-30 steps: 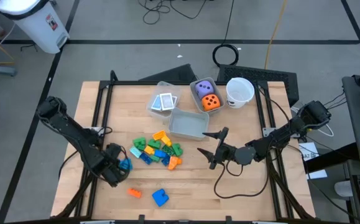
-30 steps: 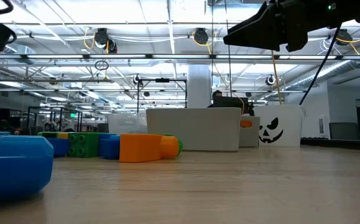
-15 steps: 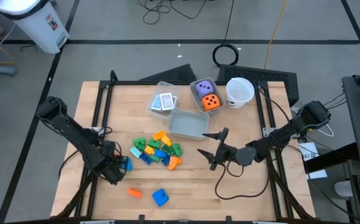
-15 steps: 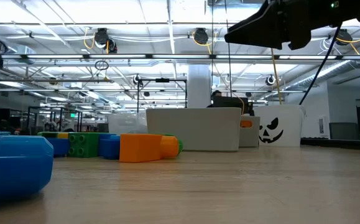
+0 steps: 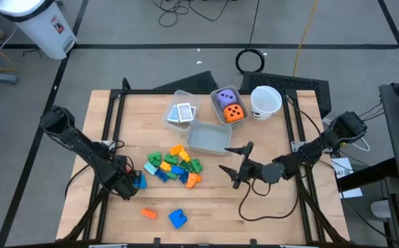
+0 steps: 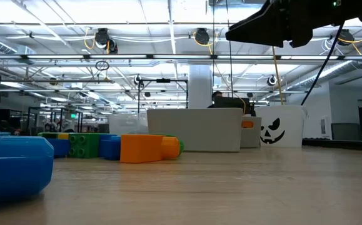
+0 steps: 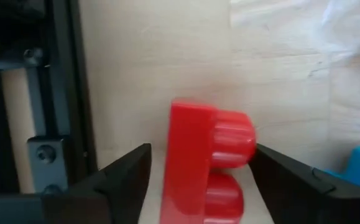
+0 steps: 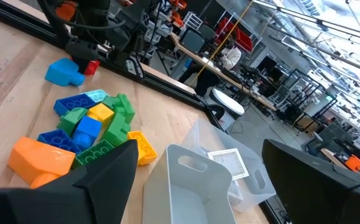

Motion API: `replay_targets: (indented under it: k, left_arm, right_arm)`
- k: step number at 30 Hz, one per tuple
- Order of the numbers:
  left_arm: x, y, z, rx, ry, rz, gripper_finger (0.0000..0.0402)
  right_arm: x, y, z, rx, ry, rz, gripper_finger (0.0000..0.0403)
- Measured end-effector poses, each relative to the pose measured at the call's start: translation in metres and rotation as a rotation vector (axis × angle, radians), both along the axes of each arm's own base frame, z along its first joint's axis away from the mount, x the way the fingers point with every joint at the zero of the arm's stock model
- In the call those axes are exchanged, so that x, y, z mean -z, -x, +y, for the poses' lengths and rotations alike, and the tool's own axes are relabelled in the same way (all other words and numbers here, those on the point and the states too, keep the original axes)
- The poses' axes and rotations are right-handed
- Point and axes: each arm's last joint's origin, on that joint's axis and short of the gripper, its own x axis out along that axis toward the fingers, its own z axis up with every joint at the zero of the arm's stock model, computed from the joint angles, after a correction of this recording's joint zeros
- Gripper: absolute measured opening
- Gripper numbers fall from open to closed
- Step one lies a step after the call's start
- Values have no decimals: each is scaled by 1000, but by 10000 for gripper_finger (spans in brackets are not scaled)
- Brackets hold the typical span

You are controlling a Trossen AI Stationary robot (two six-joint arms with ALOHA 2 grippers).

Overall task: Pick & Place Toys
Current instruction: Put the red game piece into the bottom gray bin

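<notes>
A red block (image 7: 192, 162) lies on its side on the table near the left rail, its studs pointing sideways. My left gripper (image 7: 201, 151) points down over it, open, one finger on each side; in the high view this gripper (image 5: 125, 186) hides the block. A blue block (image 5: 139, 180) lies right beside it. The main pile of toys (image 5: 174, 167) sits mid-table. Loose orange (image 5: 149, 213) and blue (image 5: 178, 218) blocks lie near the front edge. My right gripper (image 5: 231, 164) hangs open and level above the table, right of the pile. My left gripper comes at the red block from above. One finger (image 7: 285, 177) stands right by the block's studs (image 7: 245, 140), and I cannot tell whether it touches them. The other finger (image 7: 127, 177) stands clear of the block's flat base.
Three bins stand at the back: one with cards (image 5: 180, 112), one with two dice (image 5: 227, 105), one empty (image 5: 208, 138). A white cup (image 5: 265, 100) stands to their right. The black frame rail (image 7: 64, 93) runs close beside the red block.
My left gripper has come down toward the table at the near left, beside the blue block. The right arm has kept still.
</notes>
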Motion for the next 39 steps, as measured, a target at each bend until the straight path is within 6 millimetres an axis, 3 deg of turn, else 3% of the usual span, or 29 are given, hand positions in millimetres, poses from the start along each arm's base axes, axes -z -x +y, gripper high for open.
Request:
replay_targets:
  k: [8, 17, 23, 29, 34, 39]
  left_arm:
    - [0, -1, 1, -17, -28, -25, 173]
    - [-13, -4, 4, 31, -149, -117, 173]
    - [-49, -26, -5, 173, -230, -311, 180]
    - [-86, -56, -18, 399, -421, -585, 183]
    - [-103, -88, -23, 617, -582, -726, 184]
    - [-116, -121, -14, 750, -713, -780, 185]
  right_arm:
    - [0, 0, 0, 1, -1, -2, 325]
    - [0, 0, 0, 0, 0, -1, 325]
    - [-1, 0, 0, 0, -4, -7, 325]
    - [-1, -1, 1, -50, -50, -20, 325]
    - [0, -5, 0, -199, -161, -35, 325]
    - [0, -10, -7, -261, -264, -47, 325]
